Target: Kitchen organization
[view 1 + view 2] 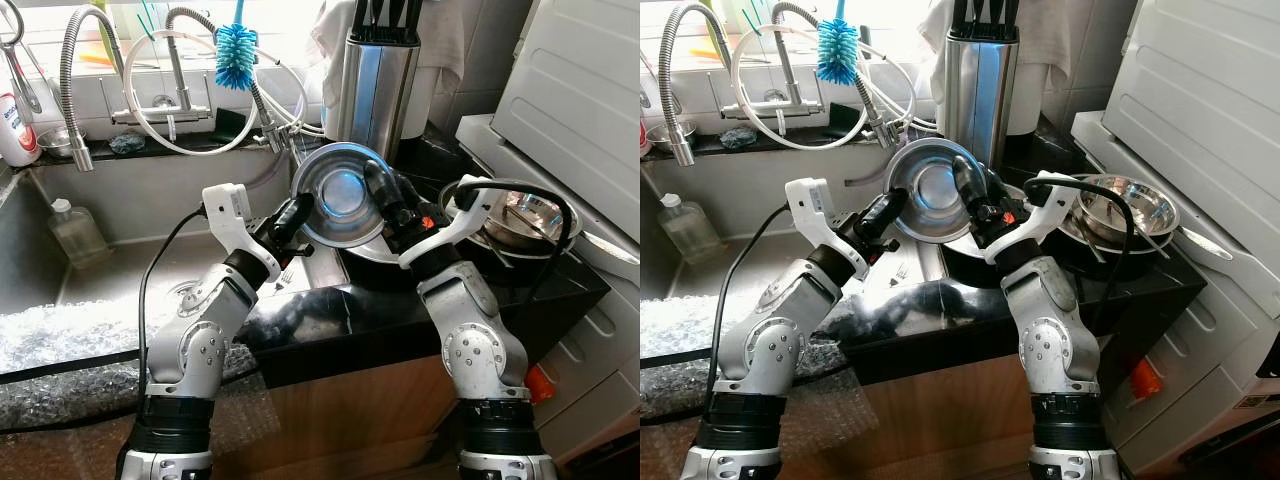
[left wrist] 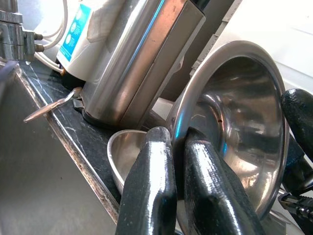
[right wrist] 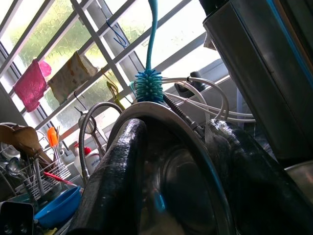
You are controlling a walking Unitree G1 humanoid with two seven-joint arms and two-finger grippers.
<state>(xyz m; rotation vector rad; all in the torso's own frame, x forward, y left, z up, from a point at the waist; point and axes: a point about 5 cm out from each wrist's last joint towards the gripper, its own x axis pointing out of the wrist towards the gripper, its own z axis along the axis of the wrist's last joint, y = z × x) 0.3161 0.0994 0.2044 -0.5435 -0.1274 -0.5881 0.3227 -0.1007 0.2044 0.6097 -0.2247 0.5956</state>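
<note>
Left gripper (image 1: 300, 212) fingers (image 2: 146, 186) pinched on left rim of steel bowl (image 1: 340, 195); right gripper (image 1: 385, 205) fingers (image 3: 117, 186) clamped across right rim. Bowl held tilted on edge above dark counter (image 1: 330, 305), near its sink-side edge.

Risks:
- Slick rim, thin pinch: uneven pull between arms likely twists bowl loose, drops it toward sink (image 1: 110, 280) or onto small bowl (image 2: 124, 152) beneath.
- Knife block (image 1: 375, 85) close behind; hoses (image 1: 210, 130) and blue brush (image 1: 236, 55) left-rear: snag hazards.
- Stacked pans (image 1: 520, 220) crowd right end; open room mainly left, over sink.

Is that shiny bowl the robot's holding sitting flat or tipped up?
Tipped on edge: the steel bowl faces the camera, rim pinched by the left gripper and right gripper.
</note>
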